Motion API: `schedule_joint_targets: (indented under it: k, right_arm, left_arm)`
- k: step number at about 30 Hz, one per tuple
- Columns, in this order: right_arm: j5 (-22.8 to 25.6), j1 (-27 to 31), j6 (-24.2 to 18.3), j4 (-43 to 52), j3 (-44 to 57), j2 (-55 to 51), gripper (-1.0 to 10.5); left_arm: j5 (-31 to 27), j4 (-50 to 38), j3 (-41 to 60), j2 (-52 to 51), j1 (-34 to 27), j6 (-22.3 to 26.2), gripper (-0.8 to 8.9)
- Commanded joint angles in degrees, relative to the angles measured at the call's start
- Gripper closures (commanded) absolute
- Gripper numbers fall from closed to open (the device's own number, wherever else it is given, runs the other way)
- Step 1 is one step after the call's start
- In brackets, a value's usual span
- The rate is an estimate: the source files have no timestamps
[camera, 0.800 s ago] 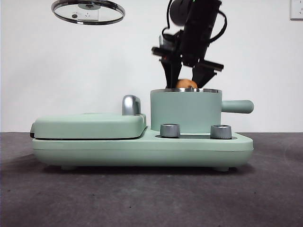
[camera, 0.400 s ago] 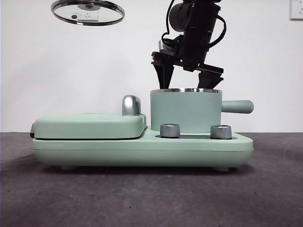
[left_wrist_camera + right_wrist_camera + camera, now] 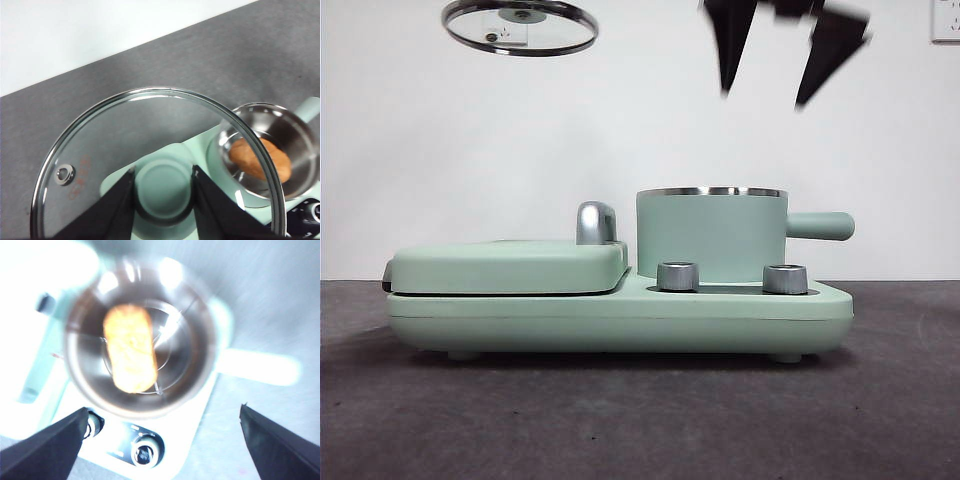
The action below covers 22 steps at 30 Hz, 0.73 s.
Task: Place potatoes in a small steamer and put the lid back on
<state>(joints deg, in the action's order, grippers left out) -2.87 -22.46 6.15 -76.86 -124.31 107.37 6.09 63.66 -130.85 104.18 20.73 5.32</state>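
The oval orange-brown potato (image 3: pixel 129 348) lies on its side at the bottom of the small mint-green cylindrical steamer pot (image 3: pixel 711 236), resting on the steel insert inside; from the level front view it is hidden below the pot's steel rim. The pot stands on the right part of a mint-green cooker base (image 3: pixel 620 318), behind two steel knobs (image 3: pixel 679 276), its stubby green handle (image 3: pixel 820 225) pointing out to the right. Beside it on the left of the base is a flat mint-green griddle cover (image 3: pixel 510 266) with a chrome handle (image 3: pixel 596 222). The right gripper (image 3: pixel 780 70) hangs well above the pot with its black jaws spread wide and nothing between them; its own camera is blurred, though the potato in the pot looks clear enough. The left gripper (image 3: pixel 163 187) is up high and off to the left of the pot, its jaws pinching the mint-green knob of the round clear glass lid (image 3: pixel 520 26) with a steel rim, which it holds roughly level in the air.
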Motion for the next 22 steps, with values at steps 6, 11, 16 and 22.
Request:
schedule_joint_targets:
  k: [6,11,16,22]
  right_arm:
    - [1.5,-0.3,-1.0,-4.3,7.5,-13.3,4.7]
    - [1.4,-0.3,-1.0,-3.6,20.7,-25.7,4.7]
    - [0.9,-1.7,-0.7,5.4,41.6,-42.7,4.7]
    - [0.7,-4.2,5.0,11.5,61.8,-61.0,4.7]
  left_arm:
    - [0.2,-1.6,-1.5,1.8,4.4,0.0,7.96]
    - [0.2,-2.0,-1.5,4.5,8.2,0.1,7.96]
    - [0.2,-3.6,-1.5,8.3,11.6,0.7,7.96]
    - [0.2,-9.0,-1.5,13.0,14.2,2.1,7.96]
